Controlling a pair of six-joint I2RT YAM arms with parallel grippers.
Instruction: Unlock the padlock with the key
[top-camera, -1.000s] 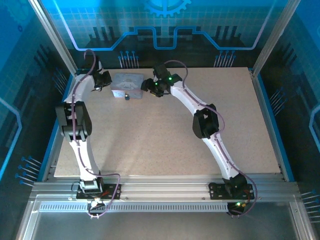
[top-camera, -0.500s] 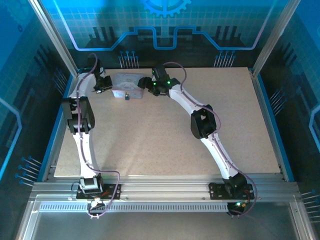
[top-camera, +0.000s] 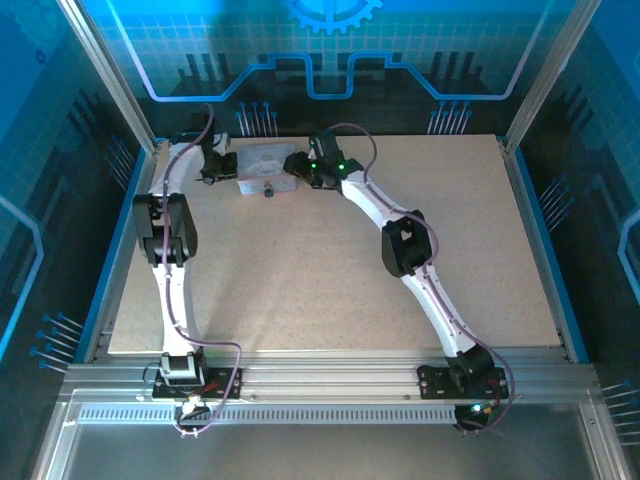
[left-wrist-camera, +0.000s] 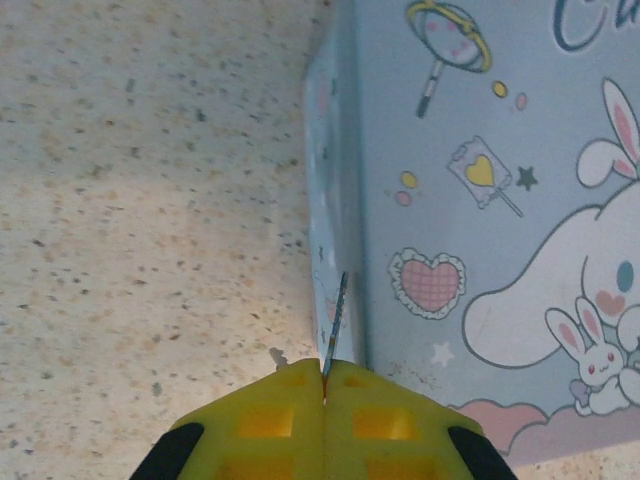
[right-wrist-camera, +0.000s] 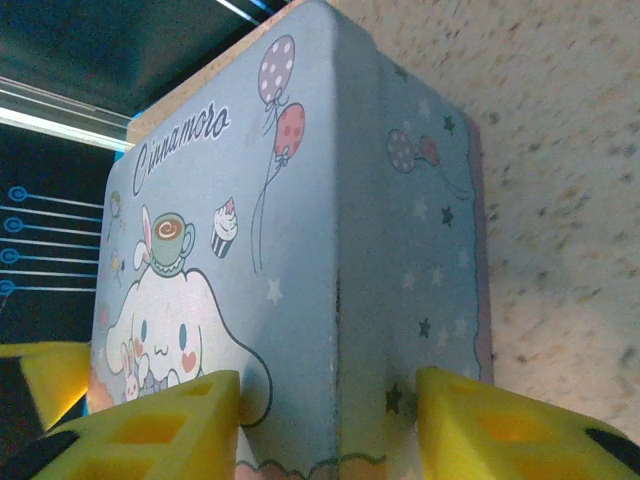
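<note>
The bench (top-camera: 300, 290) is a speckled beige board that carries all items; its near edge is bounded by the aluminium rail holding both arm bases.

The left arm (top-camera: 165, 240) runs up the left side of the bench. The right arm (top-camera: 400, 235) runs diagonally from the near right to the far centre. Both end at the box.

The box (top-camera: 262, 165) lies at the far left of the bench, between the two grippers. In the top view it reads as a pale grey block. The wrist views show a pale blue tin printed with a cartoon rabbit, hearts and balloons (left-wrist-camera: 480, 200) (right-wrist-camera: 230, 220). Each wrist view cuts part of it off.

The right gripper (top-camera: 297, 165) sits at the box's right end. In its wrist view the gripper (right-wrist-camera: 330, 400) has its yellow fingers (right-wrist-camera: 150, 425) spread apart, with a vertical corner of the box between them. Contact with the box walls cannot be confirmed.

The left gripper (top-camera: 215, 170) sits at the box's left end. In its wrist view the gripper (left-wrist-camera: 323, 372) has its yellow fingers (left-wrist-camera: 270, 420) clenched together on the key.

The padlock (top-camera: 268, 191) is a small dark item at the near side of the box. It is too small for detail.

The key (left-wrist-camera: 336, 320) is a thin metal blade seen edge-on. It projects from the finger seam along the box's corner; its bow is hidden between the fingers.
</note>
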